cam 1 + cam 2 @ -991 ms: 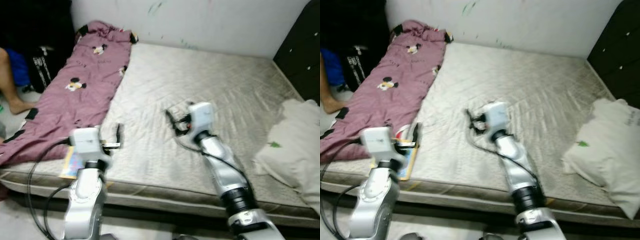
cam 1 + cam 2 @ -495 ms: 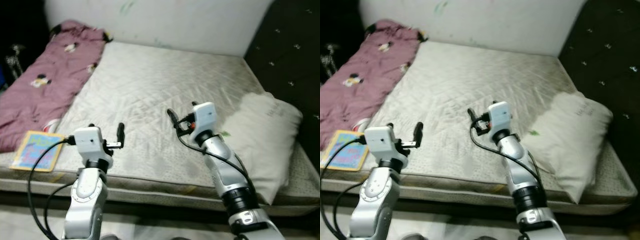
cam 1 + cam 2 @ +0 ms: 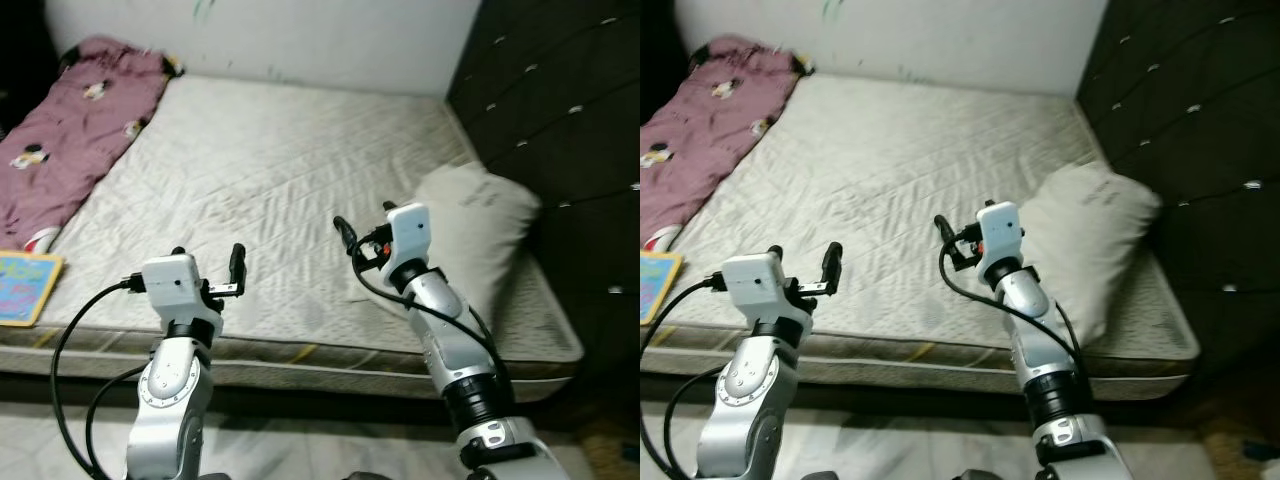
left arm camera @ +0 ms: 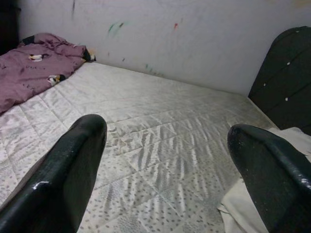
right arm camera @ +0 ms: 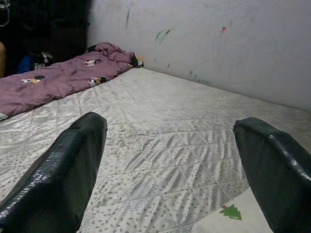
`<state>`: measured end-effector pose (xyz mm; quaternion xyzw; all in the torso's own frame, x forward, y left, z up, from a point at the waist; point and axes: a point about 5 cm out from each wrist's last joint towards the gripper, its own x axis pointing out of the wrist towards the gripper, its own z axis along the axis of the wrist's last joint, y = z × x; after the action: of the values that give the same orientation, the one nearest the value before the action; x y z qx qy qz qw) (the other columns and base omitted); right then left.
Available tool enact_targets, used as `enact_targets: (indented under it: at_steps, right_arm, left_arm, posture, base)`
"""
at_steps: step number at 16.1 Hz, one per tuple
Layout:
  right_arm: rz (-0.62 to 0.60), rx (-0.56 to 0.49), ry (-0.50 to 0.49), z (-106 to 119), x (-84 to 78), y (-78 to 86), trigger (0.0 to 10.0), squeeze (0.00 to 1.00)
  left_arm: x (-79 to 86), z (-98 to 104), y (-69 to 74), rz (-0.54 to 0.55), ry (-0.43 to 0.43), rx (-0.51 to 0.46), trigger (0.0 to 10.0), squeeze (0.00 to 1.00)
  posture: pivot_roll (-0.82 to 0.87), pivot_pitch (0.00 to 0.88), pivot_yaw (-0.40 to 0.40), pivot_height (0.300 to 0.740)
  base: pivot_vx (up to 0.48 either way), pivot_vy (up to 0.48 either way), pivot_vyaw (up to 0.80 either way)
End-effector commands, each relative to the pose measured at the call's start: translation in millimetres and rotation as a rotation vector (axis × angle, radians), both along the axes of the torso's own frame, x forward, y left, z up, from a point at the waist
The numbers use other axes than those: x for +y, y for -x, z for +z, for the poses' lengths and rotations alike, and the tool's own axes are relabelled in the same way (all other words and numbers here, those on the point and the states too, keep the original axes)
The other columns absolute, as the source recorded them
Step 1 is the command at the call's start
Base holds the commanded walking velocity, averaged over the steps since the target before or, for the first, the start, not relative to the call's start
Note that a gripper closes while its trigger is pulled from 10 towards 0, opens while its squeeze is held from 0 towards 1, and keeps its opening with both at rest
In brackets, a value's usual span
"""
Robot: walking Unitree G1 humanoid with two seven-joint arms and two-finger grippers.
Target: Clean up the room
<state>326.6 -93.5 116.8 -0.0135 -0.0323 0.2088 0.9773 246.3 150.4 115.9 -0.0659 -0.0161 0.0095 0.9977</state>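
white pillow [image 3: 478, 222] lies at the mattress's [image 3: 290, 170] right edge by the dark headboard [image 3: 560, 130]. purple blanket [image 3: 70, 120] far left, book [image 3: 22, 288] below it. my left gripper [image 3: 208, 268] & right gripper [image 3: 356, 232] hover over the mattress, fingers wide apart, holding nothing.

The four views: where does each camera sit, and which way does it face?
Left eye and right eye views: on the head, looking down at the mattress, both arms showing.
Left wrist view: looks past two black fingers toward the wall.
Right wrist view: likewise, across the bed.
Shared: purple blanket, pillow.
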Motion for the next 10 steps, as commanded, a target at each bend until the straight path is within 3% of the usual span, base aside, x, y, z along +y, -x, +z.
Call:
enact_targets:
  at_steps: [1, 10]
  right_arm:
    - [0.014, -0.017, 0.001, 4.7, 5.7, -1.4, 10.0, 0.0]
    - [0.014, -0.021, 0.0, 4.9, 7.0, -2.2, 10.0, 0.0]
  left_arm:
    - [2.2, 5.2, -1.1, -0.002, -0.005, -0.023, 10.0, 0.0]
    - [2.6, 5.7, -1.6, -0.006, -0.006, -0.03, 10.0, 0.0]
  posture:
    - [0.03, 0.0, -0.084, 0.74]
    - [0.04, 0.0, -0.082, 0.74]
  base:
    - [0.27, 0.0, 0.0]
    - [0.326, 0.0, 0.0]
